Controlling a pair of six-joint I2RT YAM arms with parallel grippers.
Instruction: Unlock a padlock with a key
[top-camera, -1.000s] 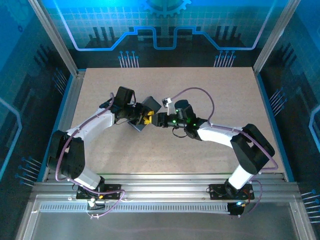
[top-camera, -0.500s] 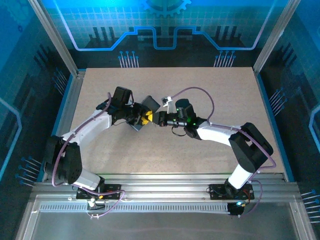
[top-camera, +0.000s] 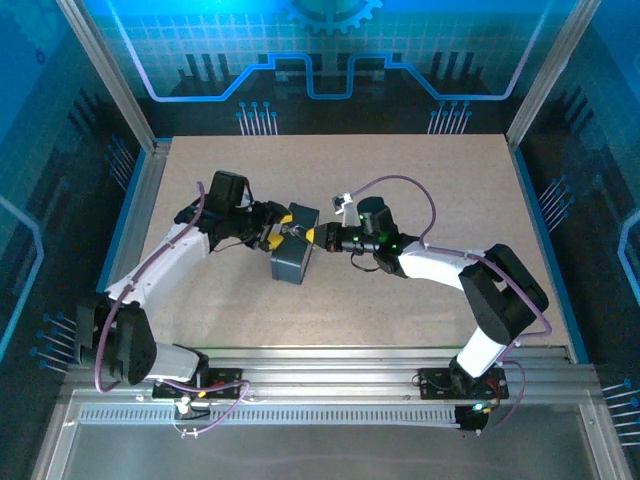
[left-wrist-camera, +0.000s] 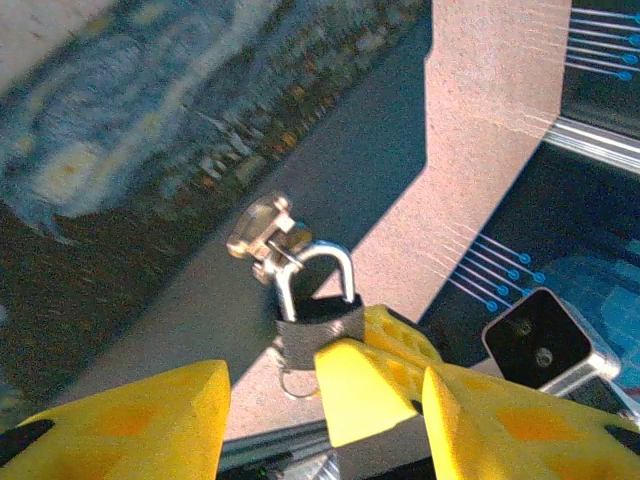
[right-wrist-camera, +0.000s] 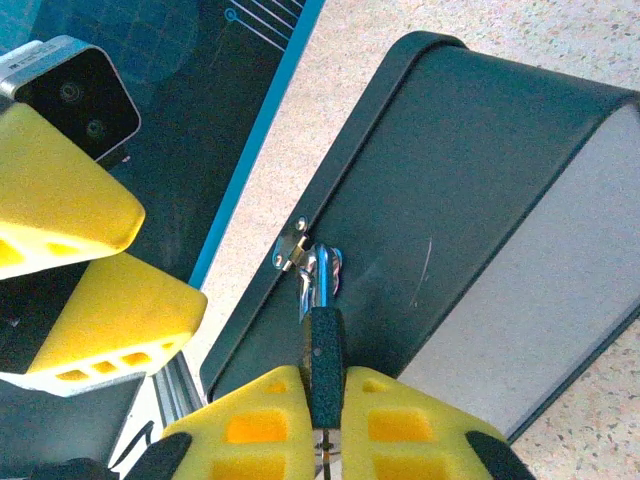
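While the right gripper (right-wrist-camera: 322, 405) clamps onto the padlock (right-wrist-camera: 322, 358), your left gripper (top-camera: 279, 228) lets go and backs off.
The padlock hangs hooked through the little hasp (left-wrist-camera: 258, 226) on the tin (top-camera: 290, 265), in the middle of the table (top-camera: 450, 180) between the two arms. The right jaws now pinch its dark body edge-on, where a second ago they stood apart. The left jaws have spread wide and hold nothing. That arm has pulled back to the left, and the tin has swung round. I read that as the lock steadied and one hand freed for the key. A small silvery loop (left-wrist-camera: 290, 381) shows under the body, too small to call.
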